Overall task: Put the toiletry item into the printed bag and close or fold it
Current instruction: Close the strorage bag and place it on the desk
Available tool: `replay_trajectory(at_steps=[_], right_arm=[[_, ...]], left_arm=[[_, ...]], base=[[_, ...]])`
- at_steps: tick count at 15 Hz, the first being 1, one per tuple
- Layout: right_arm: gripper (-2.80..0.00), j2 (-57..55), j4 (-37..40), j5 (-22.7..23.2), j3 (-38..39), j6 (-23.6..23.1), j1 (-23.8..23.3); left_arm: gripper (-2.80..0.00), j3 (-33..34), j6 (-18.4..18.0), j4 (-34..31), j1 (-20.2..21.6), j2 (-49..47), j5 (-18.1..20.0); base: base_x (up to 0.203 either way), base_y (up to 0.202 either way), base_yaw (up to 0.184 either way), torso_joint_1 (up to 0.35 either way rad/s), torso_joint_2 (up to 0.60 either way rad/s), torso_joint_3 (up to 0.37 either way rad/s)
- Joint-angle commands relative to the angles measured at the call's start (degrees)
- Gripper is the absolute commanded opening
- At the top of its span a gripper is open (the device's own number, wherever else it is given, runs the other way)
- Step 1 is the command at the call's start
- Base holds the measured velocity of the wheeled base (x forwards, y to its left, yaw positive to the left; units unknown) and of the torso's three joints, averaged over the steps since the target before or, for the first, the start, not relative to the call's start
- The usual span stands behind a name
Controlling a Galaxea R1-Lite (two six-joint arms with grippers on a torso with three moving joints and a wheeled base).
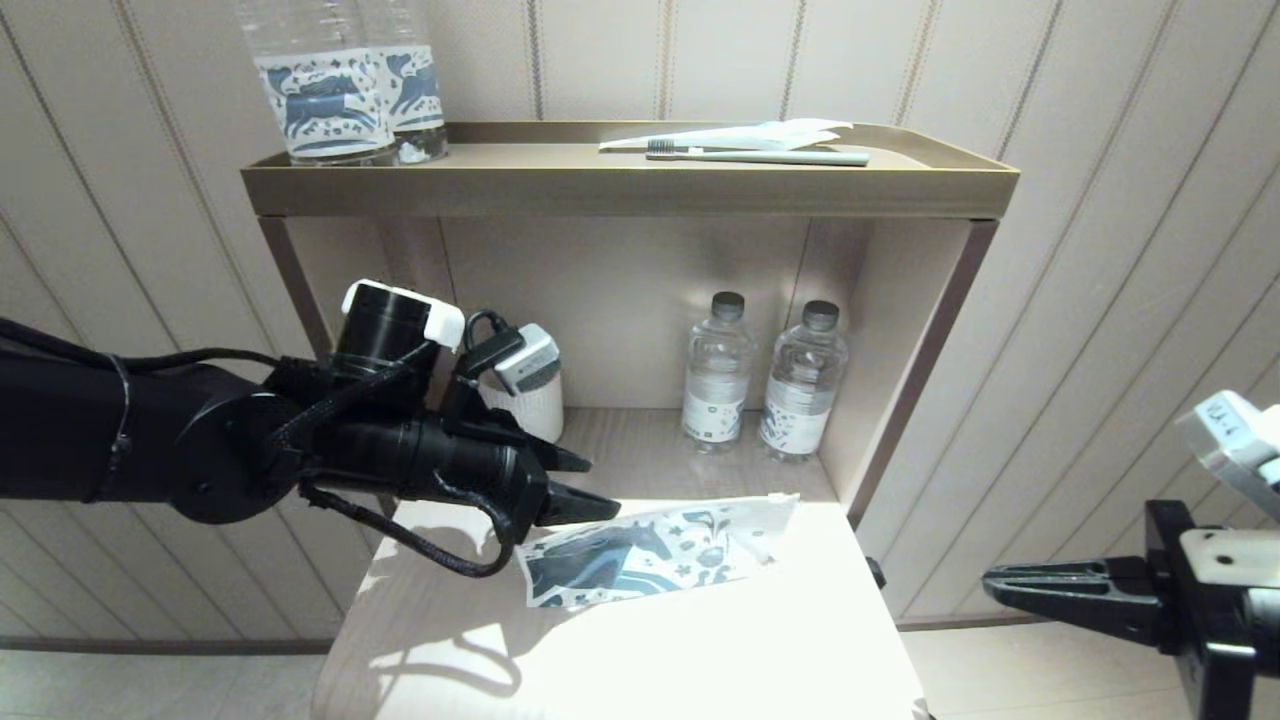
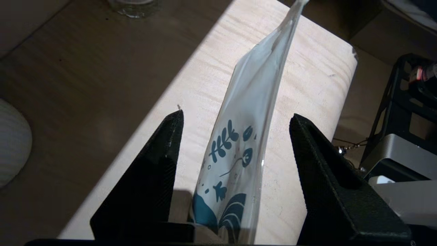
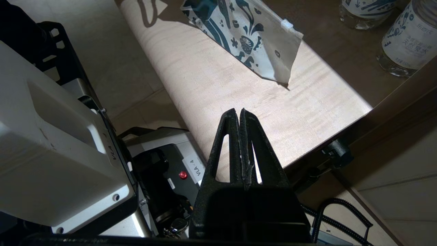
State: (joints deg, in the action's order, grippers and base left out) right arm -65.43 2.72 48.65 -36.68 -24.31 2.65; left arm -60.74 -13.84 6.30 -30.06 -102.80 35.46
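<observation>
The printed bag (image 1: 655, 555), white with a dark teal horse, lies on the pale pull-out board (image 1: 700, 650). Its zip slider (image 3: 286, 24) is at the end toward the shelf's right wall. I cannot tell whether anything is inside it. My left gripper (image 1: 603, 488) is open at the bag's left end. In the left wrist view the bag (image 2: 245, 136) runs between the spread fingers (image 2: 160, 160) without touching them. My right gripper (image 1: 990, 584) hangs off the board's right side, shut on nothing (image 3: 239, 110). A toothbrush (image 1: 760, 156) lies on the top tray.
Two small water bottles (image 1: 717, 370) (image 1: 803, 380) stand in the shelf recess behind the bag. A white cup (image 1: 525, 405) sits behind my left gripper. Large horse-label bottles (image 1: 325, 90) and a white wrapper (image 1: 770, 135) are on the top tray (image 1: 620, 190).
</observation>
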Motion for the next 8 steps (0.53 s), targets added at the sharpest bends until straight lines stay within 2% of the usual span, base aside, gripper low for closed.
replay_trajectory(at_steps=[1,3,4,6,8], right_arm=[[-2.8,0.0,0.0,0.3,0.0,-0.2,0.0],[-2.8,0.2,0.0,0.3,0.0,-0.1,0.0],[-2.8,0.3,0.0,0.3,-0.1,-0.1,0.0],[-2.8,0.4,0.0,0.8,-0.1,-0.1,0.0],[-2.8,0.3,0.1,1.0,-0.1,0.0,-0.1]], left_arm=[[0.0,0.6,-0.1,0.0,0.3,3.9,-0.4],[0.0,1.1,0.0,-0.5,0.7,7.9,-3.1],[-2.8,1.8,0.1,-0.9,0.8,9.8,-3.9],[-2.8,5.7,0.2,-1.4,-0.3,14.3,-6.3],[-2.8,8.6,2.3,-2.0,-3.3,18.9,-9.5]], base=[[0.0,0.0,0.0,0.0,0.0,0.0],[0.0,0.0,0.0,0.0,0.0,0.0],[0.0,0.0,0.0,0.0,0.0,0.0],[0.0,0.0,0.0,0.0,0.0,0.0],[0.0,0.0,0.0,0.0,0.0,0.0]])
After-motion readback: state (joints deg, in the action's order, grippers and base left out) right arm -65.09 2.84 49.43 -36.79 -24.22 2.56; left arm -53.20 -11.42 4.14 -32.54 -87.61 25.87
